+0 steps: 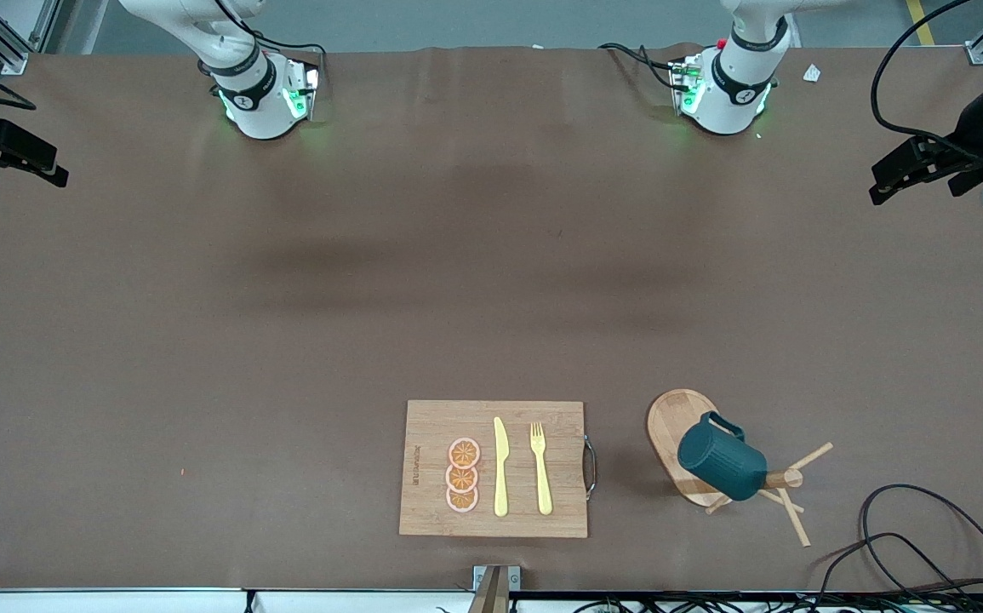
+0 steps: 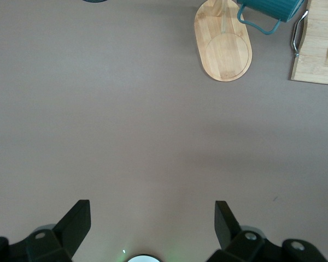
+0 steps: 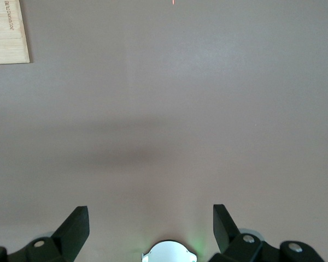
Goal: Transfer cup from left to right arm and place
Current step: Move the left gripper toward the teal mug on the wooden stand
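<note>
The cup's (image 1: 721, 460) ribbed teal side is seen from the front, hung on a peg stand (image 1: 695, 443). The front and wrist views show the left gripper (image 2: 153, 218) and right gripper (image 3: 151, 218) (both spread wide, holding nothing).

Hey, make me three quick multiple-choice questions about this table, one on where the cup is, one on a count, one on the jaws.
1. Where is the cup?
A. hung on the wooden peg stand
B. on the cutting board
C. in a gripper

2. How many orange slices lie on the board?
A. two
B. three
C. five

3. How do the left gripper's jaws stand?
A. shut on the cup
B. shut, empty
C. open, empty

Answers: 1 A, it hangs tilted over the stand's base; 2 B, three in a row; 3 C, wide apart over bare table.
</note>
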### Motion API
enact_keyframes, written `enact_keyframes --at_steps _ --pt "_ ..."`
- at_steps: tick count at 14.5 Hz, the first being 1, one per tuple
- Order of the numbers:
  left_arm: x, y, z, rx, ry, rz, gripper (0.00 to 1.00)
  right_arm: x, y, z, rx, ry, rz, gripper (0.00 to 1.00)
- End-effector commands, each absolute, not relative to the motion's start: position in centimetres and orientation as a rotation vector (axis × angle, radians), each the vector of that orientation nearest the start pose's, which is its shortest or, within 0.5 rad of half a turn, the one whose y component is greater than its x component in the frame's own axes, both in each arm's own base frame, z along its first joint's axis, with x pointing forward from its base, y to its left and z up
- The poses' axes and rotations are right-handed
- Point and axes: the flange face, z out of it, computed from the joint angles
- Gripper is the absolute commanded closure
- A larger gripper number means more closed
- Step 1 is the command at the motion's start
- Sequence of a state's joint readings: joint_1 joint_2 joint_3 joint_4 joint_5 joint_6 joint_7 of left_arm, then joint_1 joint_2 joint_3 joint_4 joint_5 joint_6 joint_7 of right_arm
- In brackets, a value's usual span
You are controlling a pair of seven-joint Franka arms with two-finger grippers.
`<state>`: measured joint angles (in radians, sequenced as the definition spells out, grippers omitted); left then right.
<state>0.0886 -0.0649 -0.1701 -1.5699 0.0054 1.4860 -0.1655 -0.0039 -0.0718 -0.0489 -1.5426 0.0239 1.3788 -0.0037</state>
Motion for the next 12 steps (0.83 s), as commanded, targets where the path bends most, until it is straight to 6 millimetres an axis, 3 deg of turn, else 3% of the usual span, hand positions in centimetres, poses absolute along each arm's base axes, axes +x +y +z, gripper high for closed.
enact_keyframes --at_steps 1,8,12 --pt "52.1 -4.5 66.0 -3.118 -0.145 0.019 0.00 50.7 -2.3 66.4 -3.097 0.072 0.127 0.00" --pt "52.8 -4.3 67.2 -3.114 -0.144 -0.025 0.00 50.7 -2.3 66.3 -3.097 0.072 0.129 0.00" --pt "55.0 -3.9 64.5 -3.138 -0.192 0.024 0.00 50.7 -2.3 66.3 -3.097 0.072 0.129 0.00"
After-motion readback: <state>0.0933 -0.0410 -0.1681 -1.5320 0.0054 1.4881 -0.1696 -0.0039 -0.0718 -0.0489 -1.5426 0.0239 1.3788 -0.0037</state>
